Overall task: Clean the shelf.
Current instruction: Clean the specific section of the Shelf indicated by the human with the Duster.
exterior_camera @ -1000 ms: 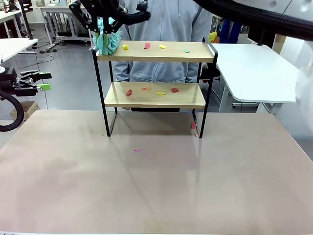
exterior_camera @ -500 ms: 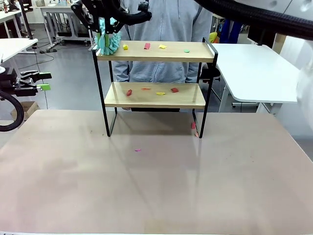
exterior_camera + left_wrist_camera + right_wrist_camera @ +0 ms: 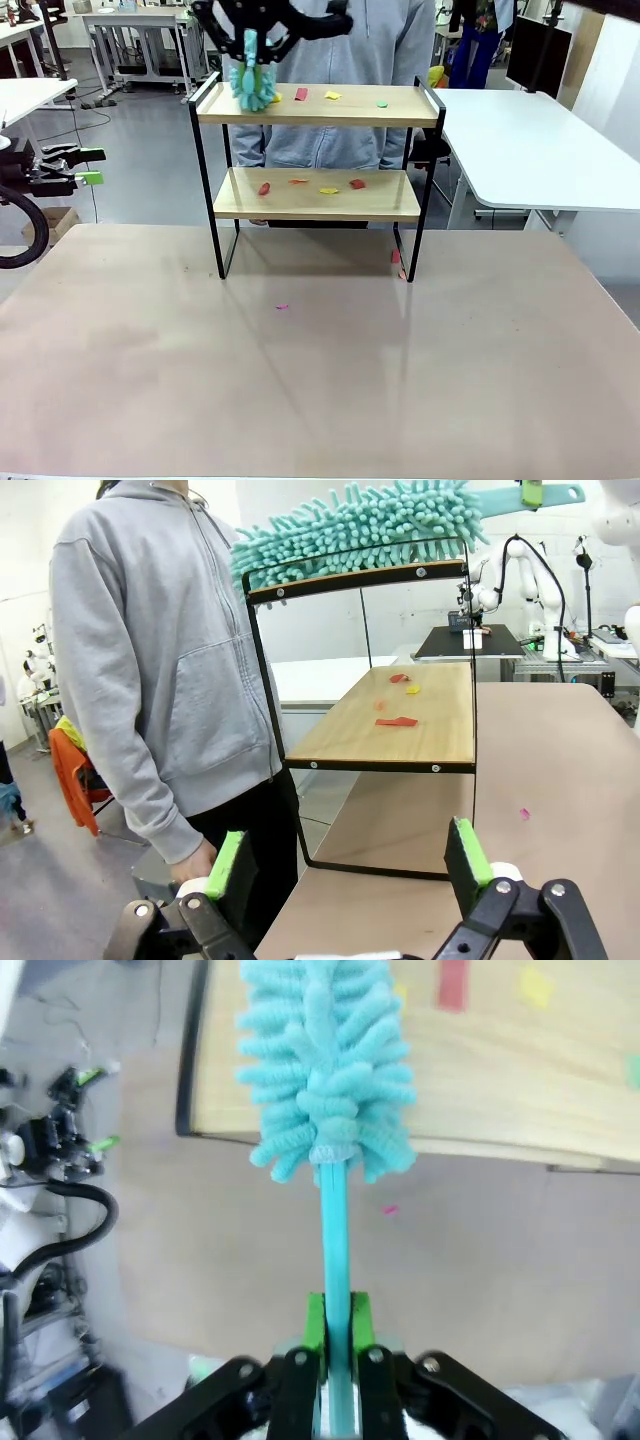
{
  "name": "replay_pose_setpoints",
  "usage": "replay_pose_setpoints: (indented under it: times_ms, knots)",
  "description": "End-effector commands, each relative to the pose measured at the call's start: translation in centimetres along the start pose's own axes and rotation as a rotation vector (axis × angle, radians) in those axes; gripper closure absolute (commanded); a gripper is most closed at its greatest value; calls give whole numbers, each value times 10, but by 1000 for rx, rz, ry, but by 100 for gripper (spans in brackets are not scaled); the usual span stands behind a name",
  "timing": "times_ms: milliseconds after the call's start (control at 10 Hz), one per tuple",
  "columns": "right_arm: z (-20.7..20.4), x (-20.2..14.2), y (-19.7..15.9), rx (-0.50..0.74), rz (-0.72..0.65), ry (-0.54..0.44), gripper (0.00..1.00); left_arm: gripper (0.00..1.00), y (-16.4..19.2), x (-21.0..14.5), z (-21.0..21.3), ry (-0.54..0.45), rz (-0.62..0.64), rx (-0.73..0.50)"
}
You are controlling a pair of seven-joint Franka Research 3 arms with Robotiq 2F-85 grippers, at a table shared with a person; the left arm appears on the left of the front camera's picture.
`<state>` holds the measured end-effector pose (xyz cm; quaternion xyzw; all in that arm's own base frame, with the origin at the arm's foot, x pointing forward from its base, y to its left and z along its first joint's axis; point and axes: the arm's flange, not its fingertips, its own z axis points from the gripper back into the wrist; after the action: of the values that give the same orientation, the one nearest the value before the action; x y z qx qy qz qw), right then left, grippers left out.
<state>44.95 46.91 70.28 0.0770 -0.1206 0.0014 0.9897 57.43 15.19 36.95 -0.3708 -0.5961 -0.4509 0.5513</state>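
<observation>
The shelf point(image 3: 318, 195) stands at the far side of the table, with coloured paper scraps on both wood boards. My right gripper point(image 3: 250, 42) hangs in front of the left part of the top board point(image 3: 350, 106), shut on the handle of a teal fluffy duster point(image 3: 254, 88). The duster head rests on that board and touches a yellow scrap point(image 3: 276, 97). In the right wrist view the gripper point(image 3: 335, 1322) clamps the duster point(image 3: 325, 1070) handle in front of the top board point(image 3: 500, 1080). My left gripper point(image 3: 88, 166) waits open off the table's left. From there the gripper point(image 3: 348, 852) faces the shelf point(image 3: 400, 725) end-on, the duster point(image 3: 360, 525) on top.
A person in a grey hoodie point(image 3: 340, 40) stands close behind the shelf. A pink scrap point(image 3: 282, 306) lies on the table in front of it, and a red scrap point(image 3: 395, 257) lies by the right leg. A white table point(image 3: 520, 140) stands to the right.
My right gripper has carried the duster rightwards along the top board, from its left end up against the yellow scrap. The left gripper has not moved.
</observation>
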Motion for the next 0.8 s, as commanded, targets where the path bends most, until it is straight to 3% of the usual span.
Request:
replay_pose_setpoints:
  times_ms: [0,700]
  knots:
    - [-21,-39,-63,7,-11,22,87,0,-1,4,0,5,-6,-1]
    - [-30,-58,-179,-55,-173,64,87,0,-1,4,0,5,-6,-1]
